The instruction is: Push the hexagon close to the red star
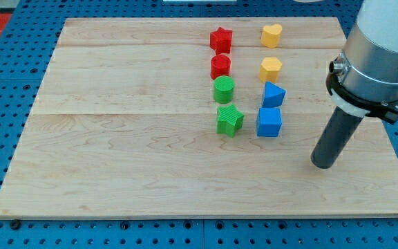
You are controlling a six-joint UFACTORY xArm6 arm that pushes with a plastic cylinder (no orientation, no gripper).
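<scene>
Table [116, 138], two columns of blocks toward the view's top right.

- Left column, top to bottom: red star [220, 39], red block [220, 66] of a shape we cannot make out, green cylinder [223, 89], green star [229, 120]. The red block and green cylinder touch.
- Right column, top to bottom: yellow heart [271, 34], yellow hexagon [271, 68], blue triangle [273, 94], blue cube [269, 122]. The triangle sits just above the cube.
- We place the hexagon level with the red block, below and right of the red star.
- The tip [323, 163] of our tool rests on the table, right of and below the blue cube, apart from every block.
</scene>
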